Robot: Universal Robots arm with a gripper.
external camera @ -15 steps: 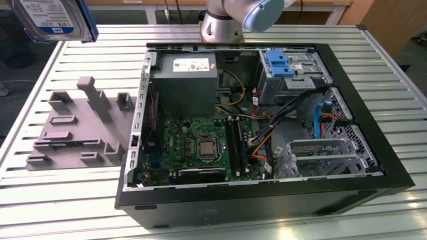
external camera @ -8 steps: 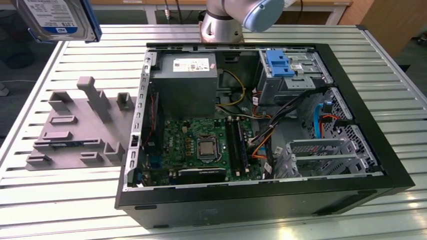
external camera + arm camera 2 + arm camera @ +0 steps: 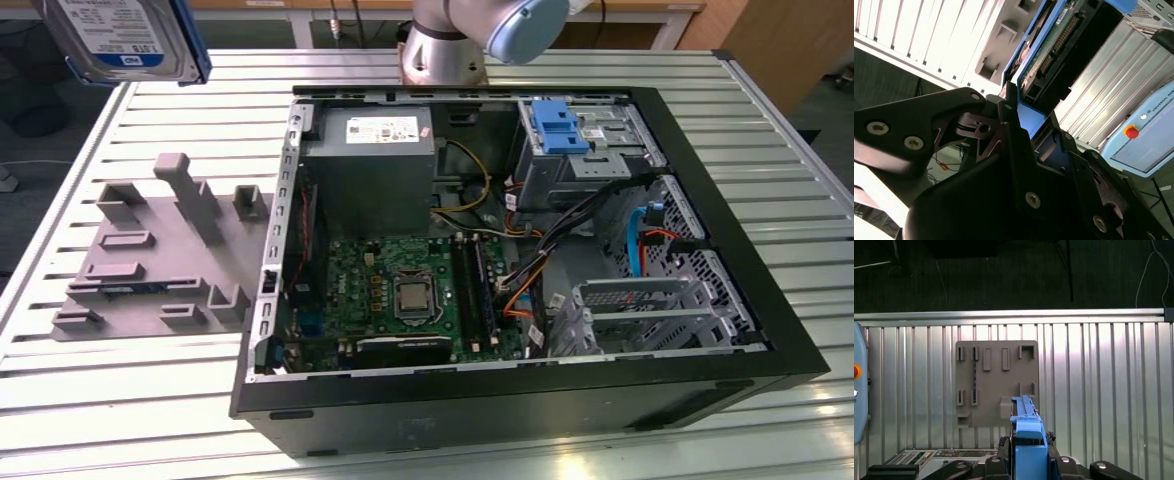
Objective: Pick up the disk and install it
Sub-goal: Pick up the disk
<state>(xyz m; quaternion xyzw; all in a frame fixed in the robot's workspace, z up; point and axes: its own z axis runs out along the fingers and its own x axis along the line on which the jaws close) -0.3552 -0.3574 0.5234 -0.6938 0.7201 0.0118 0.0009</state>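
The disk point(image 3: 120, 40), a silver drive with a white-and-blue label in a blue carrier, hangs high over the table's far corner at the exterior view's left, well outside the computer case. In the second wrist view my gripper point(image 3: 1024, 117) is shut on the disk point(image 3: 1054, 45); the black fingers point(image 3: 1006, 107) clamp the blue carrier, and the drive's green circuit board faces the camera. In the first wrist view the disk point(image 3: 1026, 437) shows edge-on between the fingers of the gripper point(image 3: 1026, 452), above the grey fixture plate point(image 3: 996, 385).
The open computer case point(image 3: 747, 300) lies on the slatted table, with a grey power-supply box point(image 3: 367, 150), an upright blue bracket point(image 3: 554, 125) and a metal drive cage point(image 3: 654, 315) inside. The grey fixture plate point(image 3: 147, 260) sits beside it. A teach pendant point(image 3: 1149, 130) lies nearby.
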